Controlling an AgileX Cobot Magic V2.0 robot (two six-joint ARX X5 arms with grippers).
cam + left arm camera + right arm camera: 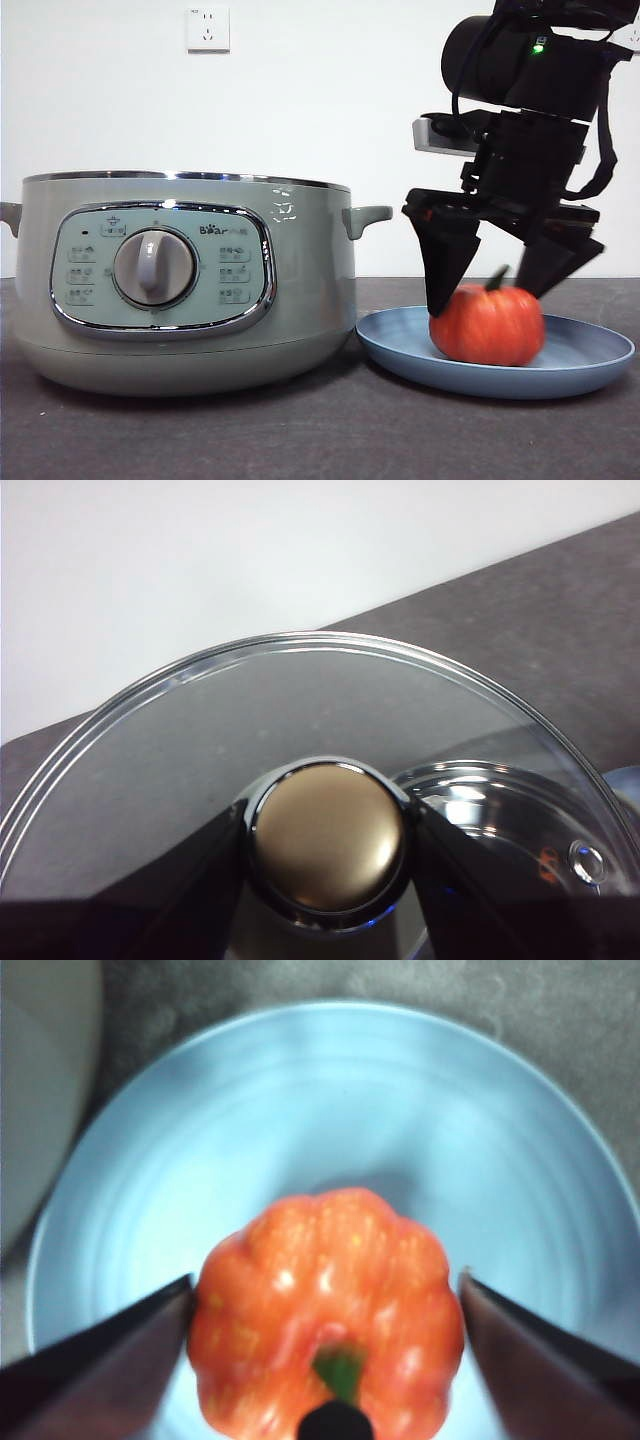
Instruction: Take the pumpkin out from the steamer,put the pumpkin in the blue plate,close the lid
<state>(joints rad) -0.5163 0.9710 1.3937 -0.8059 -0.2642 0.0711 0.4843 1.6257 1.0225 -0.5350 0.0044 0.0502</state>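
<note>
Reading "Bear": steamer (185,280) logo.

A white wall socket (208,28) sits above the dark table (300,430).

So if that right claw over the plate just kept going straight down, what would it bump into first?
Probably the pumpkin: the right gripper points down with its open jaws on either side of it. The jaw tips would likely meet the blue plate beneath soon after.

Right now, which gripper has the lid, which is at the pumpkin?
Left gripper is clamped on the lid by its knob. Right gripper straddles the pumpkin on the blue plate, jaws apart on either side.
</note>
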